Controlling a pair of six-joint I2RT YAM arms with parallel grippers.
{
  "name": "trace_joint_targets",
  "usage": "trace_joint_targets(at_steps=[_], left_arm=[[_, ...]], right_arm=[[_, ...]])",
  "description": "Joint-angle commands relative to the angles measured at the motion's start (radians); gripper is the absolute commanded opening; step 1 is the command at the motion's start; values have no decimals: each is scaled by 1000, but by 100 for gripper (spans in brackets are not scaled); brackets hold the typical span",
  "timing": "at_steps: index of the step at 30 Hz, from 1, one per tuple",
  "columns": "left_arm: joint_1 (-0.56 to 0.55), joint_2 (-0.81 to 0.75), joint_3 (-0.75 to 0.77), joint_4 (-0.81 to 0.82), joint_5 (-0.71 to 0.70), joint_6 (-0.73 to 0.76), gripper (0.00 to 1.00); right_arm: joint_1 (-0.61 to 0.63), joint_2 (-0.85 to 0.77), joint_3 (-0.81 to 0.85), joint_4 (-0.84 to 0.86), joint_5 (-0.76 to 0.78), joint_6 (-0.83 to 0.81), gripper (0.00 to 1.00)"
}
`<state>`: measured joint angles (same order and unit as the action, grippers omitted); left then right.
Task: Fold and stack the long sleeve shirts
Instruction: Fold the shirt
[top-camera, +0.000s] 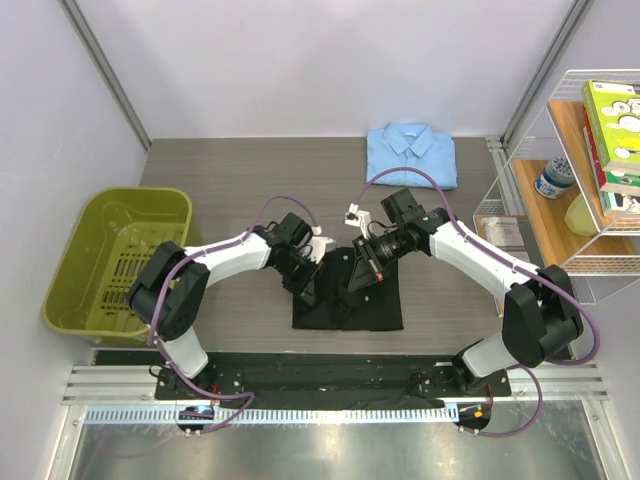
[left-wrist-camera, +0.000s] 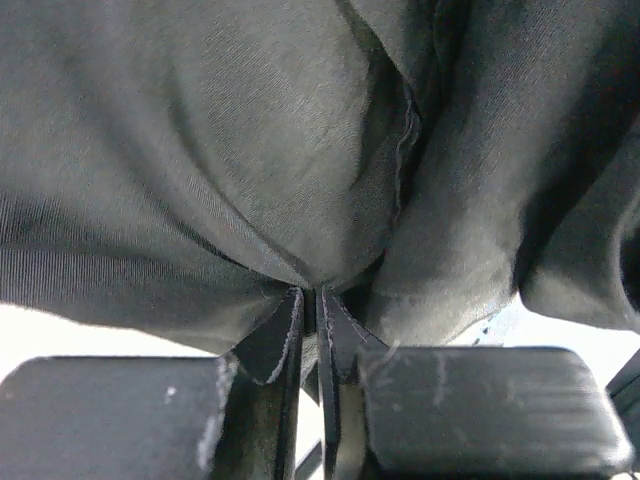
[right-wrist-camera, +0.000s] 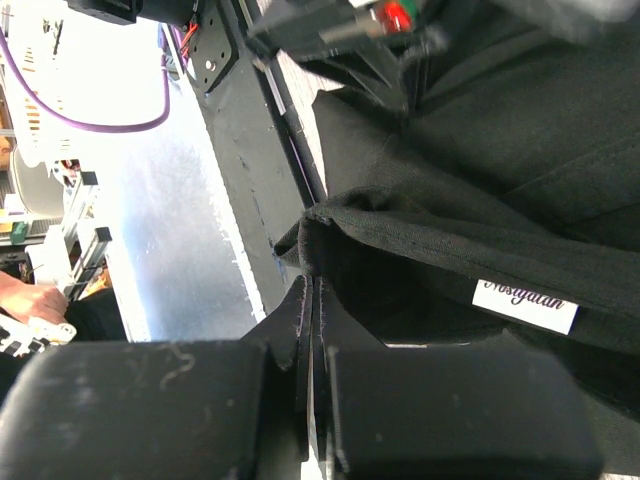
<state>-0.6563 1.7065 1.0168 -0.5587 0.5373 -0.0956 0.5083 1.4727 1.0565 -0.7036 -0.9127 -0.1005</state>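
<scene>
Near centre frame, left gripper (top-camera: 304, 283) and right gripper (top-camera: 362, 270) each clamp the half-folded black shirt (top-camera: 350, 308); the blue shirt (top-camera: 411, 152), upper right, lies folded, stacking not yet done.

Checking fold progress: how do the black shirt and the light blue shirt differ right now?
The light blue shirt lies neatly folded, collar up, at the far edge of the table; the black shirt sits nearer the arms, its top gathered up. Nothing touches the light blue shirt; the left claw and right claw each pinch the black shirt. Both rest on the table.
</scene>
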Motion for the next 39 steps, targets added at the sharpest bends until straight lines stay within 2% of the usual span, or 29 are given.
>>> trace_joint_targets(at_steps=[1, 5, 6, 11, 17, 21, 28, 34, 39], left_arm=[[-31, 28, 14, 63, -5, -9, 11], [-63, 44, 19, 83, -45, -4, 21], [-75, 47, 19, 91, -51, -4, 27], [-83, 79, 11, 86, -79, -3, 39], [-45, 12, -3, 127, 61, 10, 47], [6, -57, 34, 92, 174, -21, 47], [116, -130, 46, 36, 259, -43, 47], [184, -101, 16, -43, 317, -16, 33], [184, -90, -3, -40, 377, -24, 23]], right_arm=[[2, -11, 39, 36, -29, 7, 1], [2, -8, 43, 41, -32, 15, 1], [2, -8, 43, 42, -31, 15, 1], [2, -11, 51, 46, -31, 25, 1], [2, -20, 51, 52, -31, 27, 1], [1, -23, 50, 55, -34, 25, 1], [2, -23, 48, 55, -41, 18, 1], [1, -18, 46, 55, -48, 15, 1], [2, -20, 46, 56, -48, 16, 1]])
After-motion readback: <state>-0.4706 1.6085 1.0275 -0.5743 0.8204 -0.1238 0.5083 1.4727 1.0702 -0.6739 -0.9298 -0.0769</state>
